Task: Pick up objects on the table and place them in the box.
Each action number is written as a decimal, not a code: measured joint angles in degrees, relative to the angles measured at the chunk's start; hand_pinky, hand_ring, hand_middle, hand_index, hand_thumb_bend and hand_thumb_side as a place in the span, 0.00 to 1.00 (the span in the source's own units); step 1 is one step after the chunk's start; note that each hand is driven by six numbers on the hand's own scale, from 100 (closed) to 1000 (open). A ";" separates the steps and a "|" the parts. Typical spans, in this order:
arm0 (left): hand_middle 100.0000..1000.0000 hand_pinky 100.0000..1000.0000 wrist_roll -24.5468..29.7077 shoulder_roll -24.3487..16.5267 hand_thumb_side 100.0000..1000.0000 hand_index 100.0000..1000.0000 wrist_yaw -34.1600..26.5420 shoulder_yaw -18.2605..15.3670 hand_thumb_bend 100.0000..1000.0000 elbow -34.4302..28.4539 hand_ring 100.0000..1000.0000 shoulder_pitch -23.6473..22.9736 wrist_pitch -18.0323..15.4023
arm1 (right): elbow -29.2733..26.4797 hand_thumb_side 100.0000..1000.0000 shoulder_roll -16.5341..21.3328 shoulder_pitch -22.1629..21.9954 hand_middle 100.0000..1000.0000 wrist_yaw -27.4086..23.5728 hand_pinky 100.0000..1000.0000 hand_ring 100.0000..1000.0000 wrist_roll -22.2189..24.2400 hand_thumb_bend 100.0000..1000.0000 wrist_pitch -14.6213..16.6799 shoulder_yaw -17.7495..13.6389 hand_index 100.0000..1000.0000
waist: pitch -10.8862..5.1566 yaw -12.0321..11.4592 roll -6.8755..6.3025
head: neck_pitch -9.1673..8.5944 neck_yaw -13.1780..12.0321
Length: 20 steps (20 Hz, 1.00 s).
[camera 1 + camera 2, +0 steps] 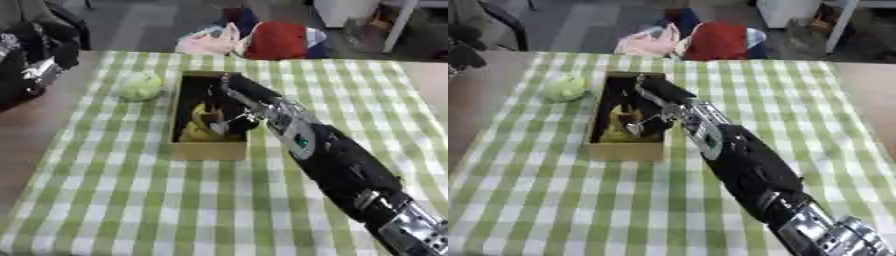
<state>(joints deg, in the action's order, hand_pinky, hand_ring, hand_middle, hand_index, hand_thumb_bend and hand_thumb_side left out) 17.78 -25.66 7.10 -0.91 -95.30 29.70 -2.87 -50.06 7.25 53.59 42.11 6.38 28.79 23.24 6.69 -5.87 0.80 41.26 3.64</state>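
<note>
— One hand in view?
— No, both; the right hand (229, 116) is reaching down inside the box (207, 149); whether its fingers grip anything, I cannot tell.
— Contents?
— Something yellow (198, 131) just beneath it. A green ball (140, 86) lies outside, left of the hand.

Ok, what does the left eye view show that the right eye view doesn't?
Only the left eye view shows most of a black and silver shape at the left edge, possibly the robot's other arm. The right eye view adds only a wider strip of bare brown table at the right edge. Both show the right robot hand reaching into the box, yellow things inside it, a green round thing left of the box, and the checked cloth.
</note>
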 measured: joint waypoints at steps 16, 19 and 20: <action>0.56 0.59 -2.73 -3.26 0.61 0.74 2.12 -0.75 0.34 4.23 0.53 0.10 -0.12 | -7.82 0.26 7.69 -1.82 0.67 -3.66 0.65 0.73 0.46 0.42 -5.00 -3.82 0.96 | -0.20 3.85 -0.65 | -0.07 -2.05; 0.56 0.60 -4.04 -5.22 0.58 0.74 3.04 -0.53 0.35 7.65 0.54 1.12 -0.39 | -11.80 0.23 10.66 -3.54 0.64 -6.36 0.64 0.73 -0.55 0.38 -6.79 -4.21 0.94 | -0.28 5.21 -0.74 | -0.15 -2.81; 0.56 0.60 -4.49 -5.90 0.58 0.74 3.46 -0.27 0.34 9.00 0.54 1.65 -0.61 | -13.24 0.23 11.70 -4.21 0.63 -7.27 0.64 0.72 -0.84 0.37 -7.17 -4.25 0.94 | -0.28 5.69 -0.78 | -0.20 -3.09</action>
<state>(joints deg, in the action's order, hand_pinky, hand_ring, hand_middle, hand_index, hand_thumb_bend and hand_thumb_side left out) 13.29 -31.56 10.56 -1.18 -86.30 31.35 -3.48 -63.30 18.95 49.38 34.84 5.54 21.62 18.99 6.41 -0.18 0.02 41.06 0.55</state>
